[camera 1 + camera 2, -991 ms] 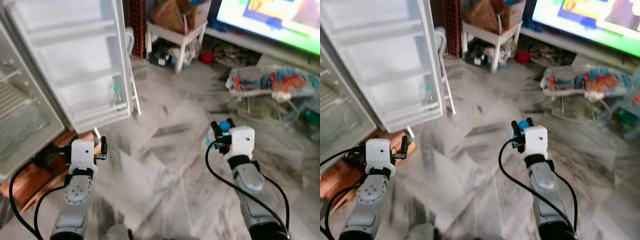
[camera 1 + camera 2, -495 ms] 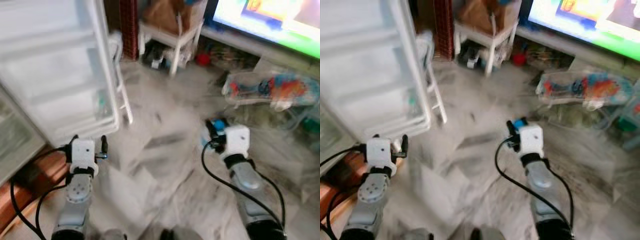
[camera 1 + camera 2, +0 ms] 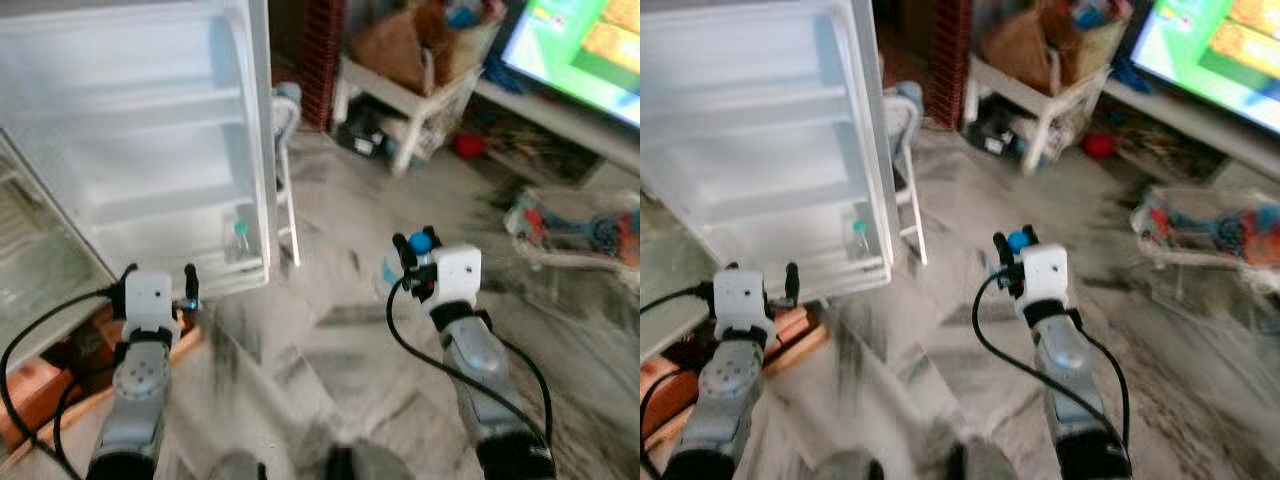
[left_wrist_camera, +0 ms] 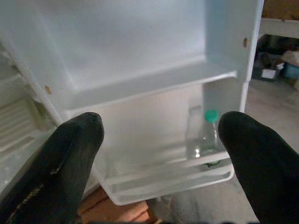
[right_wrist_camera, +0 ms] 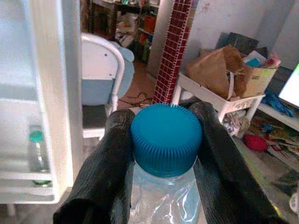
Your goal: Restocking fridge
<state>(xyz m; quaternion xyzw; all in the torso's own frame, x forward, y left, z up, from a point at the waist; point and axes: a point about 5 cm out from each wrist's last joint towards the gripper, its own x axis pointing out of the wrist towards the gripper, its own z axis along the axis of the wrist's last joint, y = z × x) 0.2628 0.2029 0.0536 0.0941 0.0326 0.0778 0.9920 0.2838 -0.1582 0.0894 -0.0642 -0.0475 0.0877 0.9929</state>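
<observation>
The right pincer [image 3: 413,262] is clamped on a clear plastic bottle [image 5: 161,198], its two black fingers [image 5: 100,182] pressed against either side of the neck just under the blue cap [image 5: 166,138]. It holds the bottle upright over the grey marble floor [image 3: 330,330], right of the open fridge door [image 3: 150,140] and well apart from it. The left pincer [image 3: 158,278] stands wide apart and holds nothing, hovering low in front of the door's bottom shelf [image 4: 173,175].

In that bottom door shelf, at its right end, stands a second clear bottle with a green cap [image 4: 207,135]; it lies left of and beyond the held bottle, with bare floor between them. The upper door shelves carry nothing visible. Left of the door is the fridge interior [image 3: 35,250] with a wire rack, and under it a wooden base [image 3: 60,375]. Just right of the door's edge stands a white chair [image 3: 285,170]. Farther right are a white stool [image 3: 405,100] bearing a brown paper bag [image 3: 400,45], scattered clutter on the floor, and a lit screen [image 3: 585,50] at far right.
</observation>
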